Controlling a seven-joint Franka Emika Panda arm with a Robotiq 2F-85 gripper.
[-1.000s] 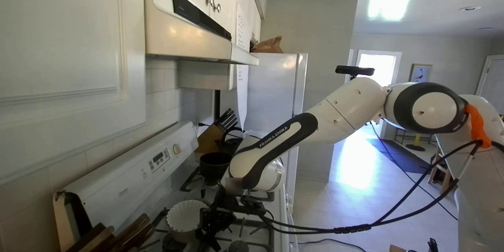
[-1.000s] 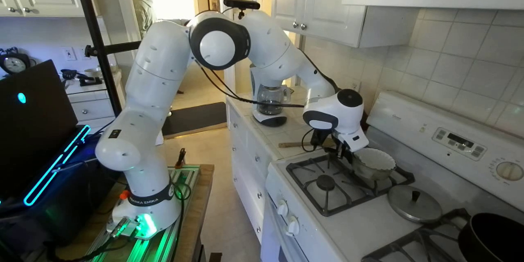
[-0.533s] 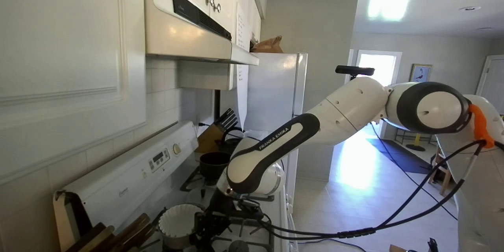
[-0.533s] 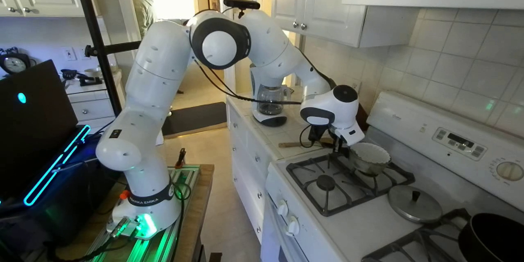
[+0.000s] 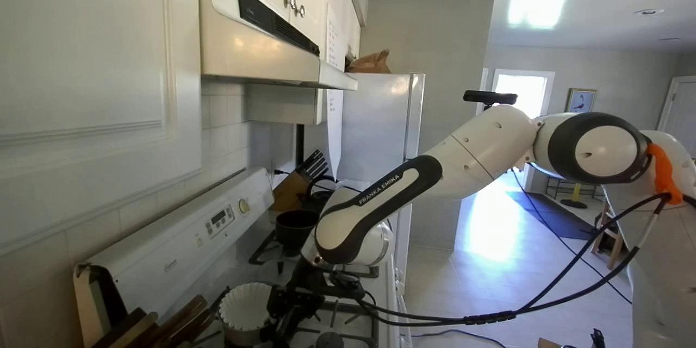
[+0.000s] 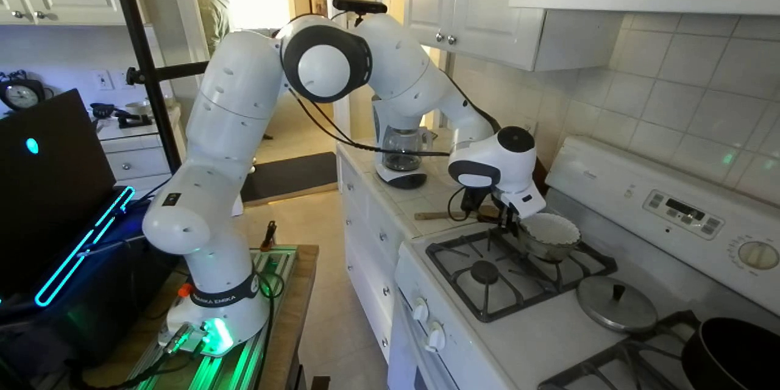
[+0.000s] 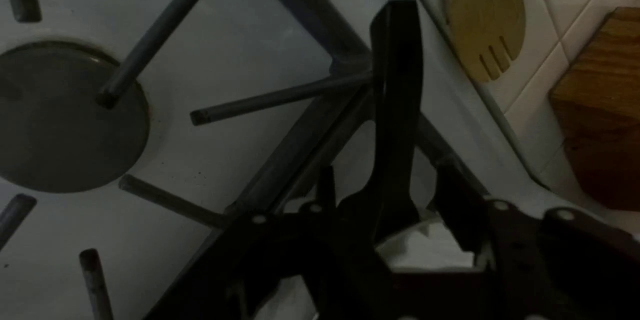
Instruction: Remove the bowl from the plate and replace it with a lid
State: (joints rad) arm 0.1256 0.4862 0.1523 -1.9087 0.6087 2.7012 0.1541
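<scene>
Since a second ago the white bowl [image 6: 551,228] and the pale pot [image 6: 550,250] it sits in have shifted slightly together with the gripper [image 7: 384,174], and they now lie a little farther from the lid [image 6: 616,308], which has stayed where it was. Jaws stand apart, one on each side of the pot's black handle [image 7: 398,95], with strips of pale stove top [image 7: 240,150] showing between that handle and the fingertips [image 7: 326,182]; lower down the dark shapes merge, so any contact there is hidden. The handle runs out past the fingertips, above the grate bars [image 7: 280,96]. In both exterior views the bowl is just beside the gripper, inside the pot, its fluted rim facing up. Whether the pot rests on the bars is unclear. Past the bowl from the gripper, in an exterior view, the lid lies on the stove top, knob up, and the dark pan [image 6: 740,350] is farther off again. Beyond the fingertips in the wrist view are a slotted wooden spoon [image 7: 487,15] and, to the gripper's right there, a wooden block [image 7: 600,110]; well to its left is a round grey burner [image 7: 70,120]
</scene>
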